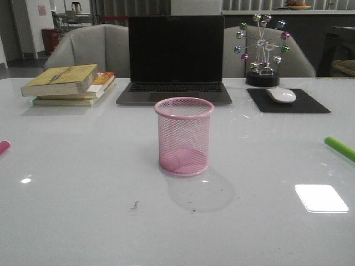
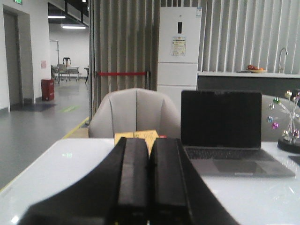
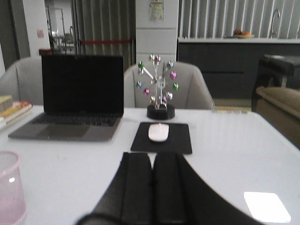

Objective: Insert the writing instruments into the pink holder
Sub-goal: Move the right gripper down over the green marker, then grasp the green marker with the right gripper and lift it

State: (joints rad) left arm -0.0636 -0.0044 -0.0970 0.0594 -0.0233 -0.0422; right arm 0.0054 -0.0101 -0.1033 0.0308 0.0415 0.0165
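Pink holder [image 1: 183,136] upright mid-desk, nothing in it. Magenta pen [image 1: 4,147] at left desk edge, green pen [image 1: 339,148] at right edge — both well apart from holder. Laptop [image 1: 175,58], books [image 1: 69,84], mouse [image 1: 281,95] along back edge. Left end effector [image 2: 149,180] and right end effector [image 3: 153,187] — fingers pressed together, holding nothing.

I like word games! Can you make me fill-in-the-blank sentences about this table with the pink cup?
1. The pink cup has ____ pens inside it.
2. The green pen lies at the table's ____ edge.
3. The white mouse sits on a black ____.
4. Both end effectors, left and right, are ____.

Missing words: no; right; mouse pad; shut
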